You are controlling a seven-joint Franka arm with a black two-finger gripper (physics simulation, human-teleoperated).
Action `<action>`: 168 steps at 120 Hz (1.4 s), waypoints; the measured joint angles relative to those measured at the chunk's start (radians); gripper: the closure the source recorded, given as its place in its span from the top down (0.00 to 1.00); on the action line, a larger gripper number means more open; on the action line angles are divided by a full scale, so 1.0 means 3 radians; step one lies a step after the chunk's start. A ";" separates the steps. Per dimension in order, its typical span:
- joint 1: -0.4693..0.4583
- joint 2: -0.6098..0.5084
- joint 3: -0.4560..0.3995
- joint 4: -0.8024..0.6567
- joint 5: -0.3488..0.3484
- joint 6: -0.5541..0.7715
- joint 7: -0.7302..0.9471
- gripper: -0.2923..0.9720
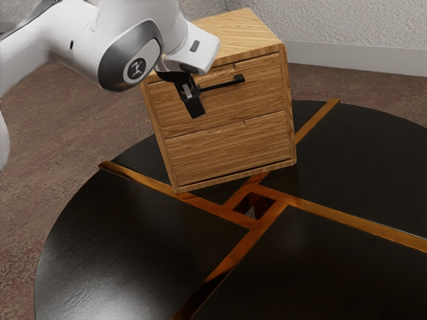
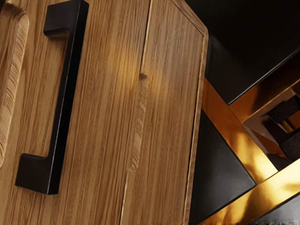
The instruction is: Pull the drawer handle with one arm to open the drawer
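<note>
Brown carpet runs to a pale wall with a white skirting board at the far side. In front of it you have a round black table (image 1: pixel 120 253) crossed by shiny amber strips. A wooden cabinet (image 1: pixel 247 40) stands upright on the far half of the table, with one corner of its base near the point where the strips meet.

The cabinet has two drawers. The top drawer (image 1: pixel 263 90) carries a black bar handle (image 1: pixel 223 83) across its front, and the lower drawer (image 1: pixel 233 147) sits beneath it. From the wrist view, the two fronts look about level with each other.

Your white arm comes in from the exterior view's upper left. Your tool (image 1: pixel 190 97) hangs right at the top drawer's front, by the handle's left end. You cannot tell from these views whether it is released or clenched, or whether it touches the bar. In the wrist view the handle lies off to one side along the wood grain.
</note>
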 joint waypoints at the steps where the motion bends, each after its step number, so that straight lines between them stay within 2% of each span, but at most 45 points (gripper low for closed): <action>1: 0.0003 0.0004 0.0002 0.0000 0.0000 0.0004 0.0010 0.77; 12: 0.0038 0.0021 0.0007 0.0000 -0.0002 0.0044 0.0115 0.77; 16: 0.0182 0.0018 -0.0100 0.0002 -0.0004 0.0055 0.0150 0.77; 27: 0.1029 0.0005 -0.0886 0.0009 0.0010 0.0076 0.0234 0.77; 33: 0.1376 0.0001 -0.1266 0.0010 0.0055 0.0084 0.0274 0.77; 41: 0.1619 -0.0004 -0.1648 0.0008 0.0129 0.0092 0.0320 0.77; 48: 0.1677 0.0002 -0.1801 0.0009 0.0179 0.0097 0.0356 0.77; 69: 0.1757 0.0024 -0.1842 0.0007 0.0239 0.0108 0.0445 0.77; 110: 0.1708 0.0204 -0.1886 0.0060 0.0233 0.0153 0.0565 0.77; 168: 0.1747 0.0435 -0.1852 0.0299 0.0155 0.0289 0.0643 0.77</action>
